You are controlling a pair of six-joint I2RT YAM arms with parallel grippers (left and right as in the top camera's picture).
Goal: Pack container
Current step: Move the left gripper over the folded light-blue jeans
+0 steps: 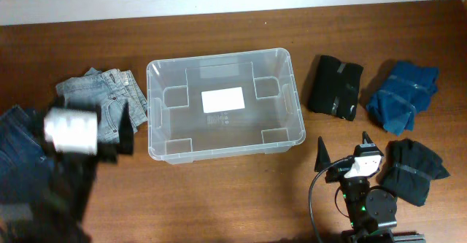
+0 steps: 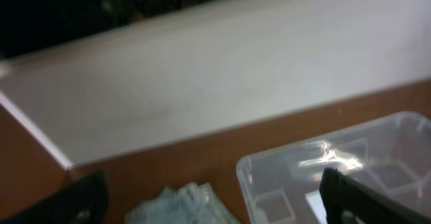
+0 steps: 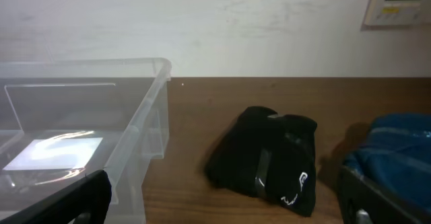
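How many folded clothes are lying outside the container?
5. Left of the container: light jeans and dark jeans, partly under the left arm. Right of it: a black bundle, a blue bundle and a second black bundle. More may be hidden.

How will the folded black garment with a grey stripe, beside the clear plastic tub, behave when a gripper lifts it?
The folded black garment is soft cloth, so it will probably sag and may unfold if pinched at one edge. It looks light for its bulk. Lying flat, it should not roll.
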